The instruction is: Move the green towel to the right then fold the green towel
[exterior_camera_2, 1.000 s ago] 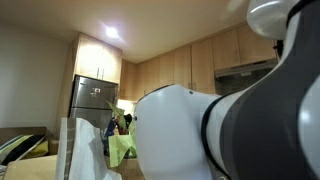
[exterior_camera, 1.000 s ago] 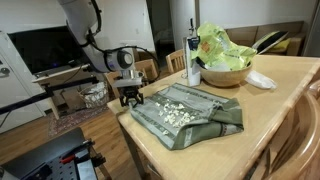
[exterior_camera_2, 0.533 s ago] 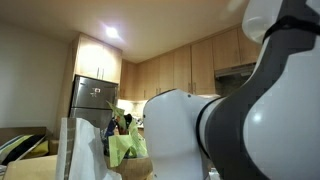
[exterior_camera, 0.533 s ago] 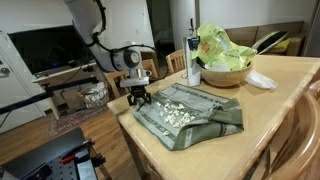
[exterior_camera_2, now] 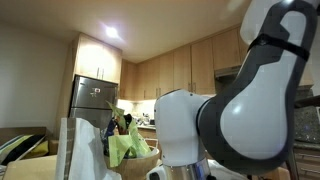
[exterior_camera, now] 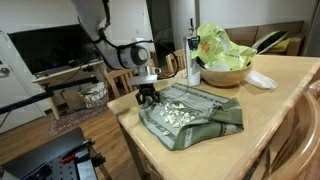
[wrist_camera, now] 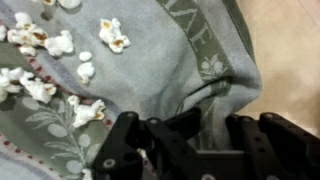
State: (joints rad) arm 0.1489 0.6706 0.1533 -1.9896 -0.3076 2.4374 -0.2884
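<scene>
Robot fingers (wrist_camera: 122,150) now are shut on the edge of the green towel (exterior_camera: 190,112) — pinching it. It lies spread on the worktop (exterior_camera: 275,105), with popcorn (wrist_camera: 40,60) on top. The grab looks made — popcorn may spill.

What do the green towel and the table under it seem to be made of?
Green towel: soft matte cloth, probably cotton; it wrinkles and shows a printed leaf pattern. Table: apparently light wood, smooth with slight sheen; could be laminate.
</scene>
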